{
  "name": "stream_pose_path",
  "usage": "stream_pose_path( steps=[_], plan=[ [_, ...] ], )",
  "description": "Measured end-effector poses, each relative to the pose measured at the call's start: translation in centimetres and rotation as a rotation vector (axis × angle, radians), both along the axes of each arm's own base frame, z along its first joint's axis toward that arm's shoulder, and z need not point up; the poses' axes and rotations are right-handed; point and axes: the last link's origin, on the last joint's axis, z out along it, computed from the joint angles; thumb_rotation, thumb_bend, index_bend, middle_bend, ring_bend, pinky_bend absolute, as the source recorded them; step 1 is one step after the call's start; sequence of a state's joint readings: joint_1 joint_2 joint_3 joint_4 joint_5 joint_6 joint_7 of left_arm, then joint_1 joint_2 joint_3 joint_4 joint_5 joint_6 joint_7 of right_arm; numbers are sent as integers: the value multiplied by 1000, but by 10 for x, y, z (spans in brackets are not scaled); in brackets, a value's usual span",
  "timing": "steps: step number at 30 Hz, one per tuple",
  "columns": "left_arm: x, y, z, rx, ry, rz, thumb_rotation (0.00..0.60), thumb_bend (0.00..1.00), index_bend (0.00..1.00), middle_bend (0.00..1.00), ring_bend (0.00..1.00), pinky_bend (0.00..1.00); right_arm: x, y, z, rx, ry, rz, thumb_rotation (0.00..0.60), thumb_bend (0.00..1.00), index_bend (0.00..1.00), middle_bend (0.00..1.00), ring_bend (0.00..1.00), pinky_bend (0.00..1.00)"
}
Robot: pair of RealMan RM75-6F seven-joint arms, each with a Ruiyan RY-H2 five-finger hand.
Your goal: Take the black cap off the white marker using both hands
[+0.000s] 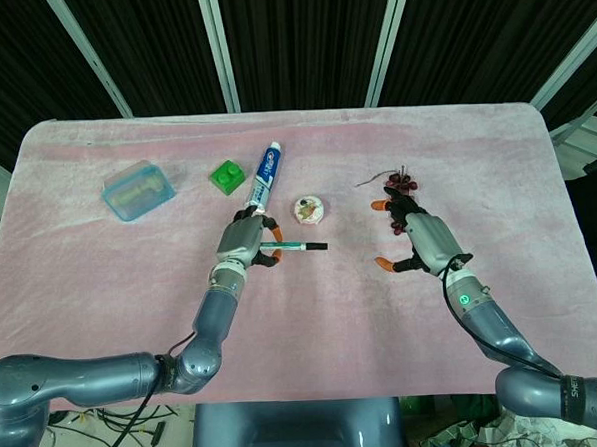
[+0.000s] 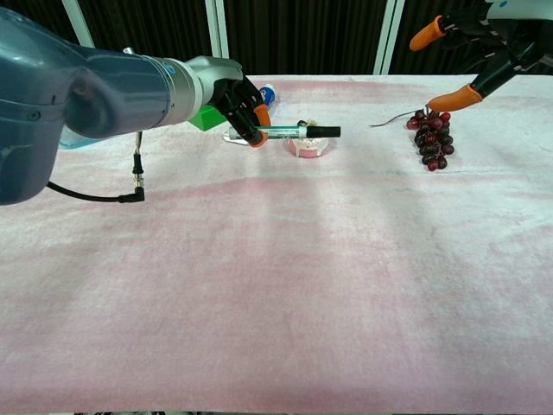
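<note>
Pink cloth covers the table (image 1: 102,294). Above it, the left hand (image 1: 242,248) pinches the white marker (image 1: 285,247) level, black cap (image 1: 316,247) still on; the right hand (image 1: 422,241), fingers spread and empty, must yet grasp it.

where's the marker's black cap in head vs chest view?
Head view: black cap just right of centre, at the marker's free end, right of the left hand.
Chest view: cap upper middle, also at the free end.
Shared landmark: the small round dish, right beside the cap.
</note>
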State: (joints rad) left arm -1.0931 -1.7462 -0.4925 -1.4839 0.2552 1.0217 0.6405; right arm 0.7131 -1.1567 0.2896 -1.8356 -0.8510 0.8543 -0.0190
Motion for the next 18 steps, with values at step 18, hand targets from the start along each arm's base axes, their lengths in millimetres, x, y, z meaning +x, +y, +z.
stream_pose_path(
  steps=[18],
  plan=[
    [3, -4, -11, 0, -67, 15, 600, 543, 678, 353, 0, 0, 8, -5, -56, 27, -41, -93, 600, 133, 271, 0, 29, 157]
  ],
)
